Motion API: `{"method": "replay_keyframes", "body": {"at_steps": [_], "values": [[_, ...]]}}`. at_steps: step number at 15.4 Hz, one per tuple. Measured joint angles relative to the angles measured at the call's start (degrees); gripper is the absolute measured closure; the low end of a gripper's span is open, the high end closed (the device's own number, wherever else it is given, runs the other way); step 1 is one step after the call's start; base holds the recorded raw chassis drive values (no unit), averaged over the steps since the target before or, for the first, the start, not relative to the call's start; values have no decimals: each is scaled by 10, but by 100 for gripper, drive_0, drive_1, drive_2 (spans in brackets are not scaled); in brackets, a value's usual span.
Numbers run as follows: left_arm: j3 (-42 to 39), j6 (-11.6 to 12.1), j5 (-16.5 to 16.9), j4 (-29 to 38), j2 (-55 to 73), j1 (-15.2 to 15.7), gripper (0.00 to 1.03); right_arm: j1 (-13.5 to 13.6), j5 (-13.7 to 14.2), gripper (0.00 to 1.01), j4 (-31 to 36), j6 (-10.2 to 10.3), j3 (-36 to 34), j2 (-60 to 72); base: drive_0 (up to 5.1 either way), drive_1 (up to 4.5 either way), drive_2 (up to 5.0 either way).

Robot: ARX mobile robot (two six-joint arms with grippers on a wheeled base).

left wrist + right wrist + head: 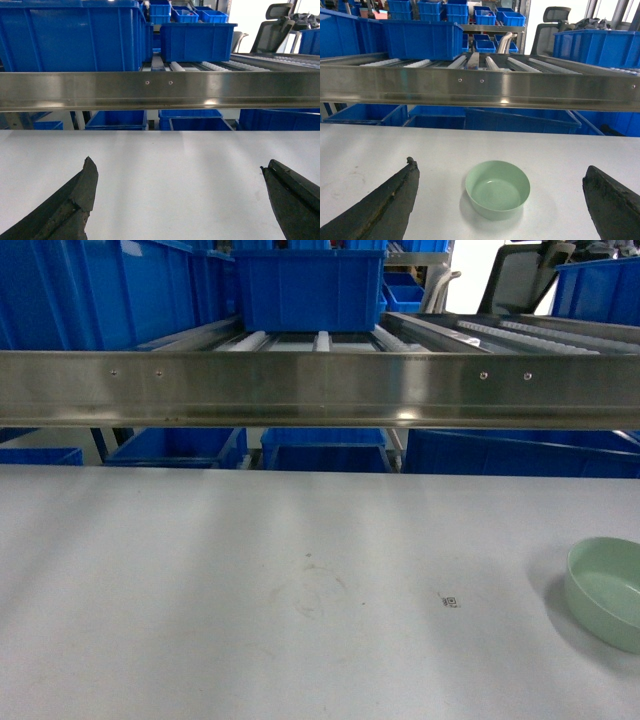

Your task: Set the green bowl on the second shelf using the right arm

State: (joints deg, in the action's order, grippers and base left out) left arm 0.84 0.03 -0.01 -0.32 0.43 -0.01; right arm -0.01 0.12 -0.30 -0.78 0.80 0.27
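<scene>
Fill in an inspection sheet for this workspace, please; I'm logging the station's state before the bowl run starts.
Surface: grey tabletop, faint smudges near the middle and a small printed marker toward the right.
Job's things: green bowl upright and empty on the table, at the right edge of the head view; second shelf, a steel rail with white roller tracks behind it, carries a blue crate.
Clutter: nothing seen on the table.
Grippers: left gripper open over bare table; right gripper open, the bowl lying between its fingers but not touched.
Cables: nothing seen.
Surroundings: more blue crates above and below the rack; an office chair behind.
</scene>
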Motion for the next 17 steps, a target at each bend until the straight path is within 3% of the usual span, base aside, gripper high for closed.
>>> {"method": "replay_keyframes", "body": {"at_steps": [12,14,15,17], "values": [[0,0,0,0,0,0,5,0,0,3,0,0,0,0,0,0,0],[0,0,0,0,0,0,5,9,18,3,46,1,-1,23,0,0,0],[0,0,0,0,0,0,5,26,44,3,94,-1,-1,70,0,0,0],[0,0,0,0,0,0,5,43,66,3,191,-8,1,174,0,0,0]]}}
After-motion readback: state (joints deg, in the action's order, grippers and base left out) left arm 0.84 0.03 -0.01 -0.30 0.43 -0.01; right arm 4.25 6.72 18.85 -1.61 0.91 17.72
